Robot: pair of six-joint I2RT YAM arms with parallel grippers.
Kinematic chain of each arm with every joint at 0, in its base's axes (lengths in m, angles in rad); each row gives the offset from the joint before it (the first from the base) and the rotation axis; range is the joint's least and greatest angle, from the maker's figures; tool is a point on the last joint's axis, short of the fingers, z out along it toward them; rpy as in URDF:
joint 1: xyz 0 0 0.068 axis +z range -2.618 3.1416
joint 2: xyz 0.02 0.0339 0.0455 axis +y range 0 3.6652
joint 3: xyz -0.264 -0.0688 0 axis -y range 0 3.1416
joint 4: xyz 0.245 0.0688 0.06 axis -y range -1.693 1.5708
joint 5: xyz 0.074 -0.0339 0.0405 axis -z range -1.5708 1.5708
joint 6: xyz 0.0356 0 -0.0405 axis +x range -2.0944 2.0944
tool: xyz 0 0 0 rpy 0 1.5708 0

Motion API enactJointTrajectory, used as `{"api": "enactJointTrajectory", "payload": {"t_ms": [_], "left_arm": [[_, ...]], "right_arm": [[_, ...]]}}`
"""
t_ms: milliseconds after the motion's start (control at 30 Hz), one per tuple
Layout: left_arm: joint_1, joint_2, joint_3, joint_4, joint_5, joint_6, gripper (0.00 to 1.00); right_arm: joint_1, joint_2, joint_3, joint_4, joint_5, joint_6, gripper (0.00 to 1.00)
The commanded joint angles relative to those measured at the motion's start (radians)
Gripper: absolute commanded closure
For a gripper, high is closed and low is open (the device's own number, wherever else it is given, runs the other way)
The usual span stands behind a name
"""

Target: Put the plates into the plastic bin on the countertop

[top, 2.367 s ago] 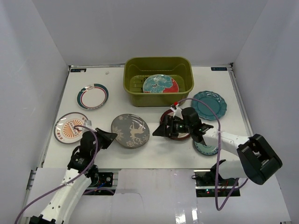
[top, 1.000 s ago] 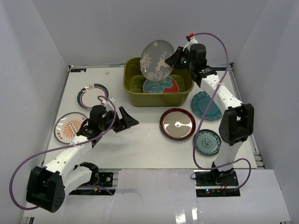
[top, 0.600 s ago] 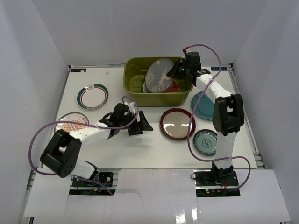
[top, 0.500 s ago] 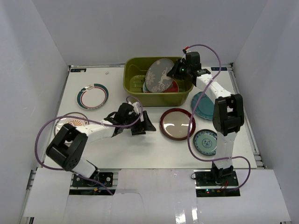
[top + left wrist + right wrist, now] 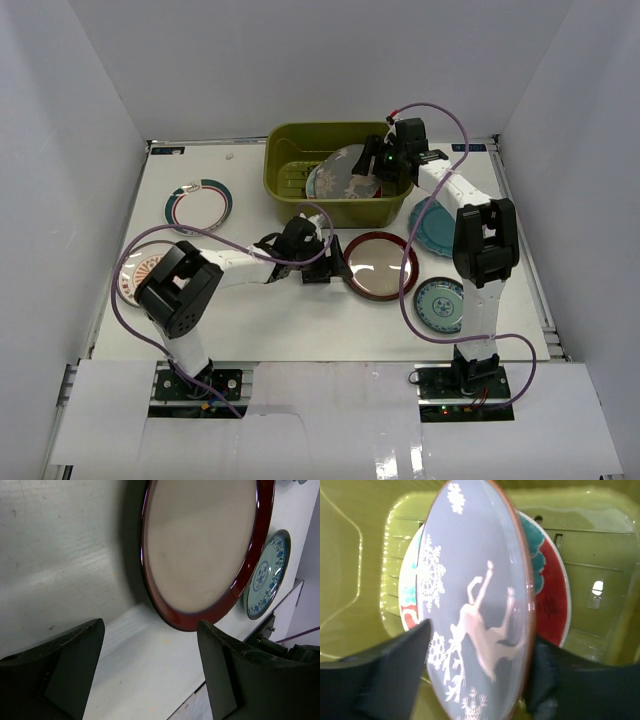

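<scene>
The right gripper (image 5: 384, 165) reaches over the right rim of the green bin (image 5: 282, 138), which stands at the far side of the white table (image 5: 255, 215). Its fingers are wide apart, one on each side of the grey plate (image 5: 472, 600). They do not seem to press it, though I cannot tell if one of them touches it. This plate stands steeply tilted inside the bin, its lower edge down. It leans over the floral plate (image 5: 547, 597), which lies flat on the ribbed bottom. I think the plate is kept tilted so that it passes between the walls and then settles on the one below.

The left gripper (image 5: 150, 627) lies low on the table with its fingers also apart. The rim of the dark red plate (image 5: 200, 545) is just in front of the gap. Probably it comes in so flat because a flat plate can only be taken by its edge.

Other plates are outside the bin: the small teal plate (image 5: 443, 305), the scalloped teal plate (image 5: 445, 228), the striped plate (image 5: 199, 206) and the orange plate (image 5: 138, 275).

The grey plate shows a white deer and snowflakes. The floral plate has a few small dark marks, too small to read.
</scene>
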Motion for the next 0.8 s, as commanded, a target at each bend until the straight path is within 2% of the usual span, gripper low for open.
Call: {"api": "enactJointTrajectory", "payload": {"t_ms": [0, 33, 67, 167, 200, 233, 300, 600, 733, 767], "left_arm": [[-0.018, 0.030, 0.033, -0.004, -0.081, 0.018, 0.15], [-0.024, 0.038, 0.044, -0.007, -0.090, 0.020, 0.15], [-0.027, 0.048, 0.048, -0.010, -0.103, 0.026, 0.16], [-0.036, 0.087, 0.071, -0.013, -0.144, 0.037, 0.19], [-0.038, 0.107, 0.079, -0.015, -0.158, 0.043, 0.23], [-0.041, 0.117, 0.094, -0.019, -0.167, 0.047, 0.26], [-0.042, 0.134, 0.110, -0.024, -0.183, 0.059, 0.30], [-0.053, 0.216, 0.160, -0.052, -0.265, 0.081, 0.42], [-0.055, 0.233, 0.156, -0.053, -0.291, 0.090, 0.60], [-0.055, 0.231, 0.153, -0.058, -0.298, 0.093, 0.72]], "right_arm": [[0.007, -0.044, 0.012, 0.026, 0.000, -0.068, 0.24], [0.007, -0.052, 0.002, 0.020, 0.026, -0.082, 0.20], [0.009, -0.057, -0.001, 0.014, 0.045, -0.091, 0.11], [0.016, -0.078, 0.011, -0.019, 0.112, -0.140, 0.02], [0.021, -0.087, 0.015, -0.031, 0.131, -0.154, 0.02], [0.029, -0.100, 0.019, -0.049, 0.185, -0.180, 0.07], [0.035, -0.113, 0.015, -0.059, 0.230, -0.203, 0.10], [0.104, -0.112, 0.067, -0.148, 0.545, -0.399, 0.10], [0.145, -0.092, 0.122, -0.190, 0.638, -0.485, 0.10], [0.147, -0.092, 0.125, -0.195, 0.632, -0.485, 0.10]]}}
